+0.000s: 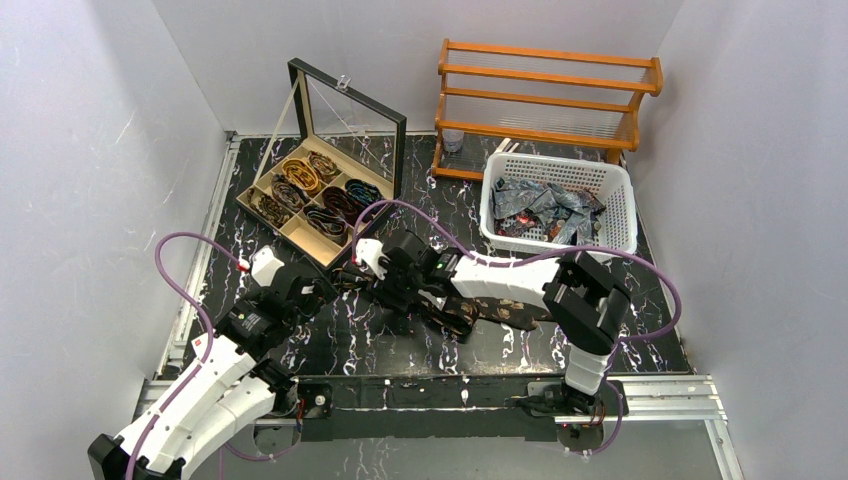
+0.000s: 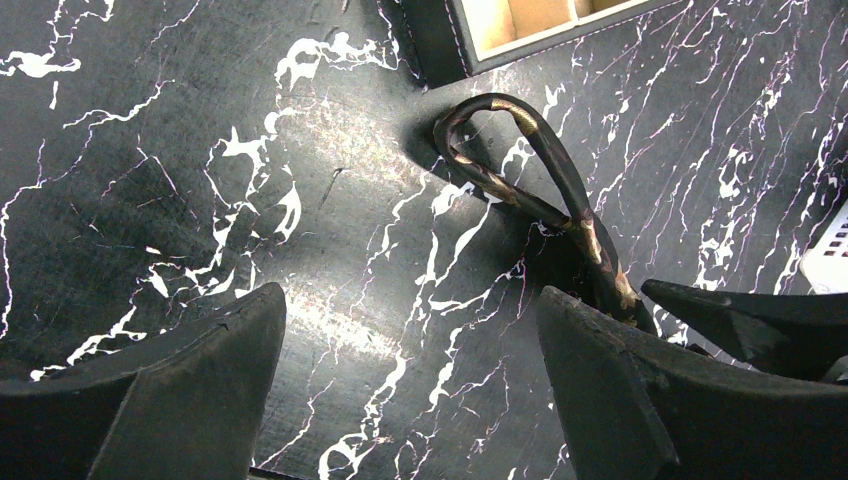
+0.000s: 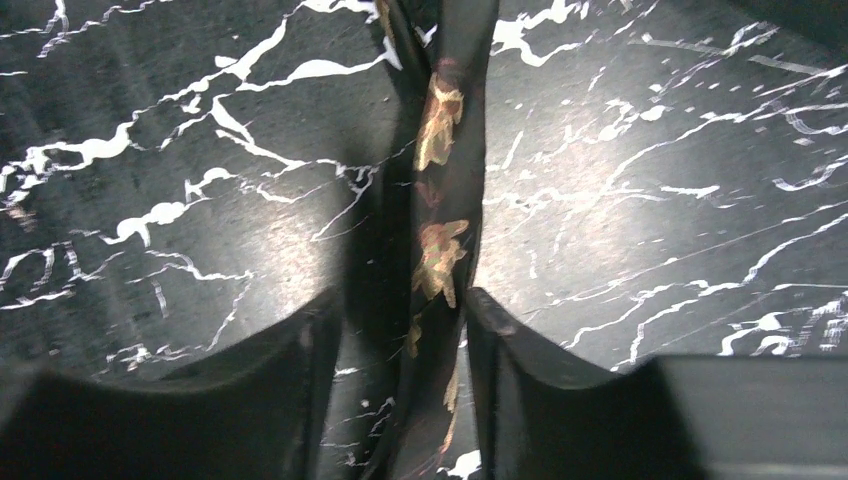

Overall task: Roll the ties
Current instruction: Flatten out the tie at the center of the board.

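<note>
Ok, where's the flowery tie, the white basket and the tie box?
flowery tie (image 3: pixel 440 250): right wrist view, gold flower mid-strip.
white basket (image 1: pixel 622 210): top view, right wall.
tie box (image 1: pixel 299 229): top view, empty compartment.

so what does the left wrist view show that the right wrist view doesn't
Only the left wrist view shows the tie end doubled into a loop near a corner of the box, with the left gripper open and empty over the table. Only the right wrist view shows the right gripper open around the tie, its gold flowers close up. Both show the same dark gold-spotted tie and the black marbled table.
</note>
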